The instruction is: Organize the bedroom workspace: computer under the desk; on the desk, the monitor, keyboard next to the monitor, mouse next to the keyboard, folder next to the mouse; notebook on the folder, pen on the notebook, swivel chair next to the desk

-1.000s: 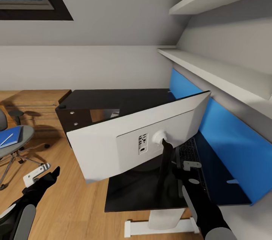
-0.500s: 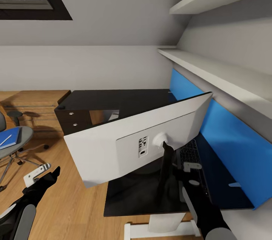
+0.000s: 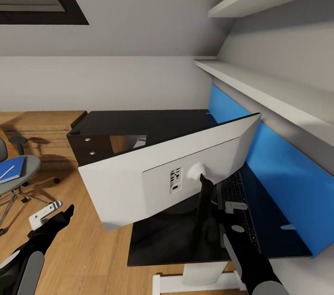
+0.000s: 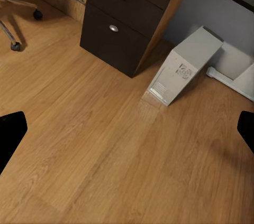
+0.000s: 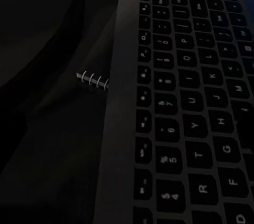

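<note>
The monitor (image 3: 171, 179) stands on the black desk (image 3: 139, 125) with its light grey back toward me. Behind its stand lies the keyboard (image 3: 234, 190), seen close in the right wrist view (image 5: 196, 102), where a short silver spiral (image 5: 92, 80) shows beside its edge in the dark. My right gripper (image 3: 234, 209) hovers over the keyboard's near end, its fingers hidden. My left gripper (image 3: 62, 218) hangs open over the floor, fingertips (image 4: 10, 131) wide apart. The computer (image 4: 182, 68) stands upright under the desk. On the swivel chair (image 3: 21, 172) sits the blue folder (image 3: 11, 168) with the pen (image 3: 6, 173). The mouse is out of view.
Dark drawers (image 4: 124, 18) with silver knobs stand beside the computer. A blue panel (image 3: 278, 169) backs the desk on the right, under two white shelves (image 3: 260, 86). A light wooden dresser (image 3: 41, 123) stands against the far wall. Wooden floor (image 4: 106, 155) lies below my left gripper.
The head view shifted slightly a second ago. My right gripper has drawn back a little toward me over the keyboard. The left arm has not moved.
</note>
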